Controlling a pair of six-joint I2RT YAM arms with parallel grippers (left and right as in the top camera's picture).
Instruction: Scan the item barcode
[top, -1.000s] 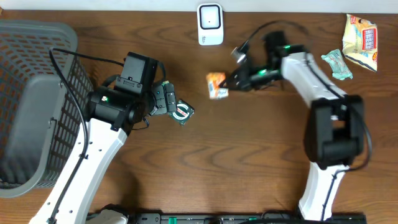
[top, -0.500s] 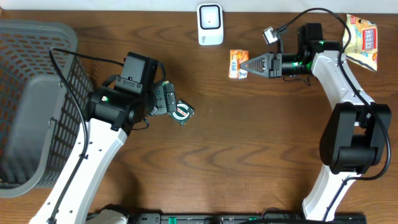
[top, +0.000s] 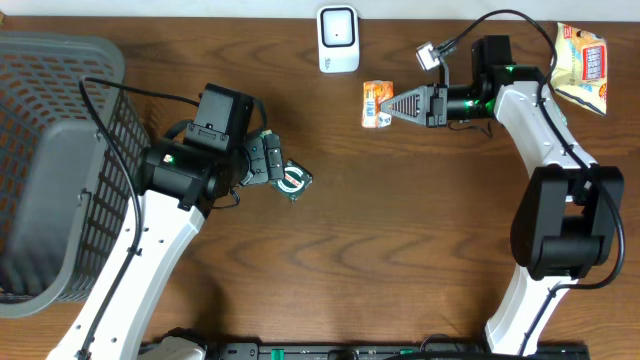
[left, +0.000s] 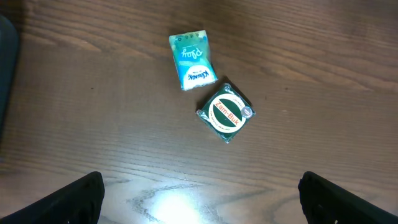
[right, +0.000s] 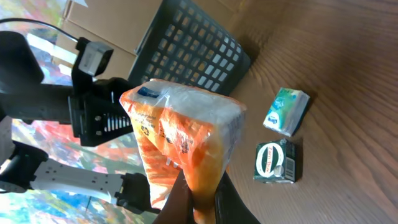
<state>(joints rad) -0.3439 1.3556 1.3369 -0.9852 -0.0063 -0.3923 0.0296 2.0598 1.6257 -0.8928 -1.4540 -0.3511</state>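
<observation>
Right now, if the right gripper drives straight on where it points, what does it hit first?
Probably the left arm, with the held orange packet leading the right gripper. Only bare table lies between; the scanner sits off that line. Heights unclear from overhead.

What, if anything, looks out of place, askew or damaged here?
Nothing stands out. The right gripper holds the orange packet intact near the scanner; the green tin lies diagonal beside the tissue pack, nothing spilled.
</observation>
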